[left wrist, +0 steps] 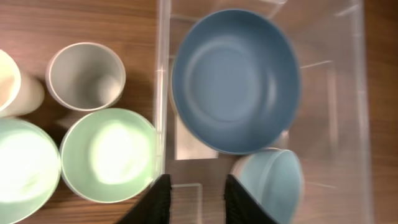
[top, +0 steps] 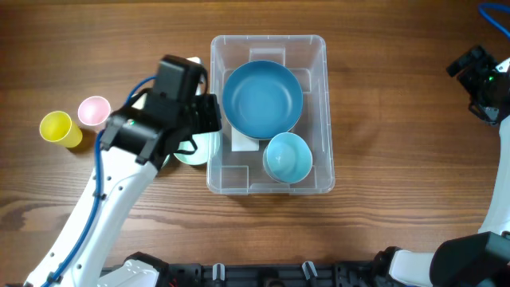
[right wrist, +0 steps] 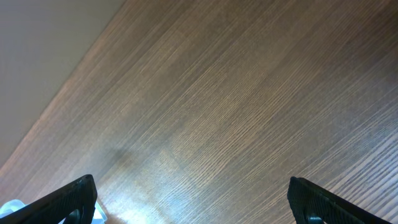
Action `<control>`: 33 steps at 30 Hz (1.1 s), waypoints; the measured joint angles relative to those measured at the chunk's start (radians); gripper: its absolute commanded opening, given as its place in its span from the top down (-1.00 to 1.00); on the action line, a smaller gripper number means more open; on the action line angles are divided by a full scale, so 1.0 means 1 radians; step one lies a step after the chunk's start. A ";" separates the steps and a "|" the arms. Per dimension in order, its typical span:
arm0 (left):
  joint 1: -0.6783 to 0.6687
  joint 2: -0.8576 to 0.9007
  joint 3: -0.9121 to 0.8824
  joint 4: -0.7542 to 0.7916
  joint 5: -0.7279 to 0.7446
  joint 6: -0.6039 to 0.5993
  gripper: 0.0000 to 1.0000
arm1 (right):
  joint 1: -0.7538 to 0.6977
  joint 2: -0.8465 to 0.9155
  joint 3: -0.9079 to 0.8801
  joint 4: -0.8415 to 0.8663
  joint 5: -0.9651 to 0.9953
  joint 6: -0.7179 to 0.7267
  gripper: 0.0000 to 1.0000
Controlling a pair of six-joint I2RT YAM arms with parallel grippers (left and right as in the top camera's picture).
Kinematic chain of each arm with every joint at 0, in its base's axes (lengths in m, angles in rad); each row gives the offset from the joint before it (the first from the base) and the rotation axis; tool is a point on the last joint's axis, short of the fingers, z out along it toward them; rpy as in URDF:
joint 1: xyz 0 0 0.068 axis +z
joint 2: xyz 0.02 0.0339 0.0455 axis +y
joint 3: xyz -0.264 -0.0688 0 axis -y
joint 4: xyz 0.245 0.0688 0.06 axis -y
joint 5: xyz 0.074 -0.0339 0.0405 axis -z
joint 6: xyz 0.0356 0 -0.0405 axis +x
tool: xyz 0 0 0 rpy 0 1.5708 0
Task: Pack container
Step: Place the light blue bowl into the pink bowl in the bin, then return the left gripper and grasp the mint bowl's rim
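Next pick: probably the green bowl (left wrist: 109, 155), just left of the container (top: 317, 88); widen first, pinch its rim, lift clear of the wall.
Left gripper (left wrist: 197, 180): jaws narrowly apart, empty, over the container's left edge.
Container: mid-table, holding a large blue bowl (top: 262, 100) and a small light-blue bowl (top: 287, 157).
Right gripper (right wrist: 191, 186): jaws wide, empty, far right.

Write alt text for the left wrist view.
A large round blue bowl sits inside the clear plastic rectangular container, a smaller light-blue bowl beside it. Outside, on the wooden table, stand a pale green bowl and a grey cup. The left claw hangs open, empty.
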 measured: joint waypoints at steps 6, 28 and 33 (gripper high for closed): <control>-0.101 0.078 0.002 0.008 0.099 0.045 0.85 | 0.000 0.000 0.000 0.000 0.000 0.000 -0.99; -0.333 0.448 -0.016 0.035 0.089 0.059 0.65 | 0.000 0.000 0.000 0.000 0.000 0.000 -0.99; -0.286 0.262 -0.013 -0.118 -0.021 0.011 0.37 | 0.000 0.000 0.000 0.000 0.000 0.000 -0.99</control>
